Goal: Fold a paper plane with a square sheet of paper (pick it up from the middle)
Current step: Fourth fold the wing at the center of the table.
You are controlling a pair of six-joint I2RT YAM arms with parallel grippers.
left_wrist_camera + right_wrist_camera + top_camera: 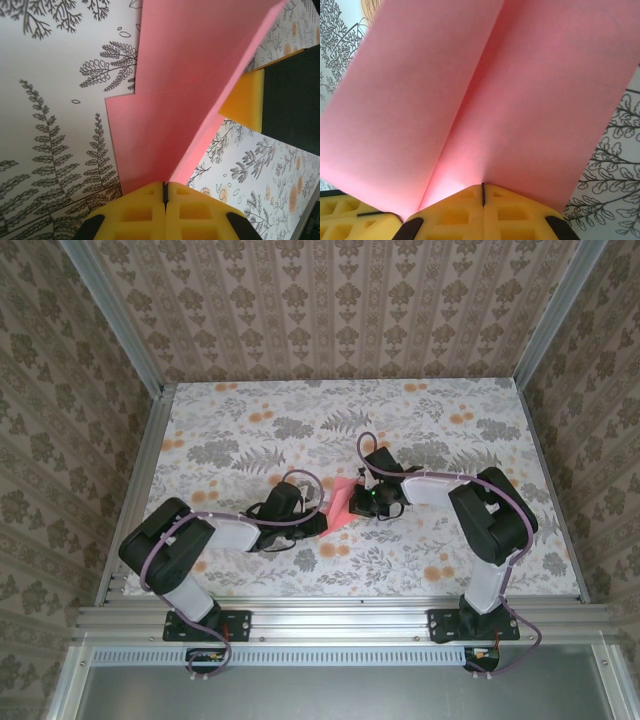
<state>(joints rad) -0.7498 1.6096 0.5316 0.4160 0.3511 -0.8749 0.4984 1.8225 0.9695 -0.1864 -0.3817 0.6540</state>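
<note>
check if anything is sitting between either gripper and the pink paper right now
Nothing visible is. The left gripper and the right gripper are each shut directly on the square sheet of paper, which rises creased from between their yellow fingers. Only the patterned table lies around them.

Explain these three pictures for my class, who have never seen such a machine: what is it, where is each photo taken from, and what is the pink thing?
The machine is two robot arms bolted side by side at the near edge of a table covered in a flower pattern. The wide picture comes from a camera above and behind them. The other two come from small cameras on each wrist, looking out past yellow fingers. The pink thing is the square sheet of paper, already creased. The left hand is shut on one edge, and the right hand is shut on another, so the sheet is pinched between them at mid-table, with a fold running up from each grip.
</note>
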